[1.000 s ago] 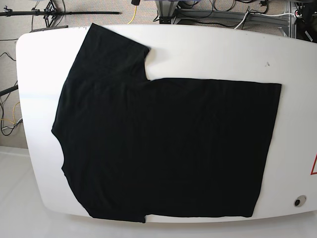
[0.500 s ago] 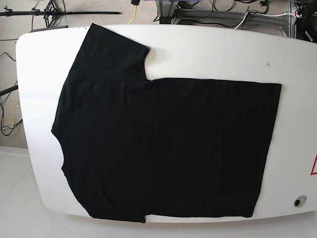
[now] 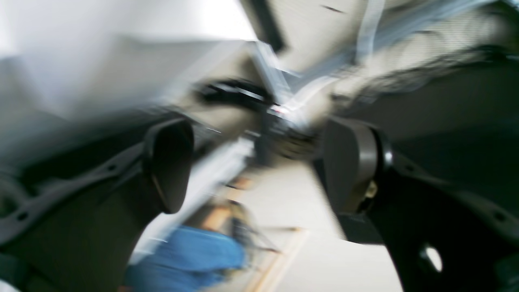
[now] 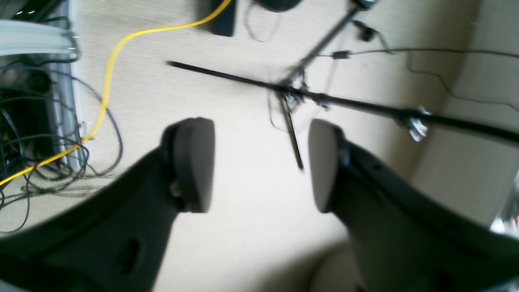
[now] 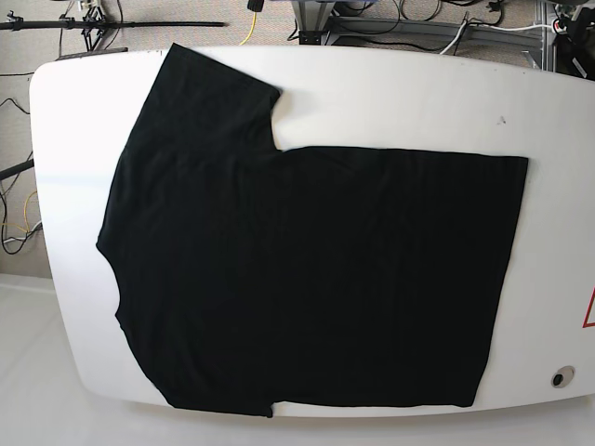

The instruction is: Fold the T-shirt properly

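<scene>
The black T-shirt (image 5: 307,269) lies spread flat on the white table (image 5: 400,93) in the base view, one sleeve reaching toward the far left corner and the hem toward the right. Neither arm shows in the base view. In the left wrist view my left gripper (image 3: 255,166) is open, its fingers wide apart with nothing between them, against a blurred background. Seen from the right wrist camera, my right gripper (image 4: 259,162) is open and empty, hanging over the carpeted floor. The T-shirt appears in neither wrist view.
Beyond the table's far edge run cables (image 5: 409,28) and a metal frame. A black tripod stand (image 4: 308,95) and a yellow cable (image 4: 107,77) lie on the floor under my right gripper. A red mark (image 5: 589,311) sits at the table's right edge.
The T-shirt has not moved on the table, and the base view looks the same throughout.
</scene>
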Robot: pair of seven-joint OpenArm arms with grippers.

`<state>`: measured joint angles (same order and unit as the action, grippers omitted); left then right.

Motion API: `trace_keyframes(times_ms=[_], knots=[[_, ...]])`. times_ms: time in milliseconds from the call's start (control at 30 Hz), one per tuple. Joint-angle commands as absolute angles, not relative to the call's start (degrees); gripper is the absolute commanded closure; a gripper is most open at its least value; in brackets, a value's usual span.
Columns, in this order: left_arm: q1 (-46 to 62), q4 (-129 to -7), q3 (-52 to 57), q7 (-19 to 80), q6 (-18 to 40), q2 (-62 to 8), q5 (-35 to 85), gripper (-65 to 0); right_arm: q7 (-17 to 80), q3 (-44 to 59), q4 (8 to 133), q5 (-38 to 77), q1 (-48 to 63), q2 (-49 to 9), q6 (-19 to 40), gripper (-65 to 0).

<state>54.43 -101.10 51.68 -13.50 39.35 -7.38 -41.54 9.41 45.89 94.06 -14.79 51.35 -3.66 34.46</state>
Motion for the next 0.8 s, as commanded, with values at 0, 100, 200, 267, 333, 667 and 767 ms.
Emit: trace_keyframes(times_ms=[0,100,200,267,333,667,767], knots=[[55.9,-106.5,48.1,-17.4,40.0,-8.1,-36.8,-44.3,7.2,46.0,100.6,-9.3,54.3,-4.1,34.8,-29.6],[55.5,-107.7,44.8,-16.9,40.0,-8.3,-34.5,-42.8,8.6,45.7,102.4,-5.2,54.5,-4.2,35.3,-27.9],[54.7,-108.1,42.3,-16.5,40.0,-8.7,-32.2,-40.8,9.1,44.9,103.2,-1.7,54.2,-4.2,35.2,-27.2],[53.7,-107.8,41.0,-16.6,40.0,-8.9,-31.0,-39.3,9.0,44.3,102.9,0.1,53.8,-4.3,34.9,-27.3],[52.8,-107.0,39.2,-16.2,40.0,-9.4,-28.6,-39.0,10.7,44.0,103.3,2.8,53.5,-4.4,34.4,-28.2],[51.1,-104.5,40.0,-16.3,40.0,-9.3,-28.8,-42.9,3.7,43.7,102.6,4.3,54.3,-4.3,33.5,-33.4],[51.6,-104.9,40.9,-16.5,40.0,-9.2,-30.4,-44.2,2.2,43.7,102.9,2.8,55.3,-4.3,33.9,-35.9]])
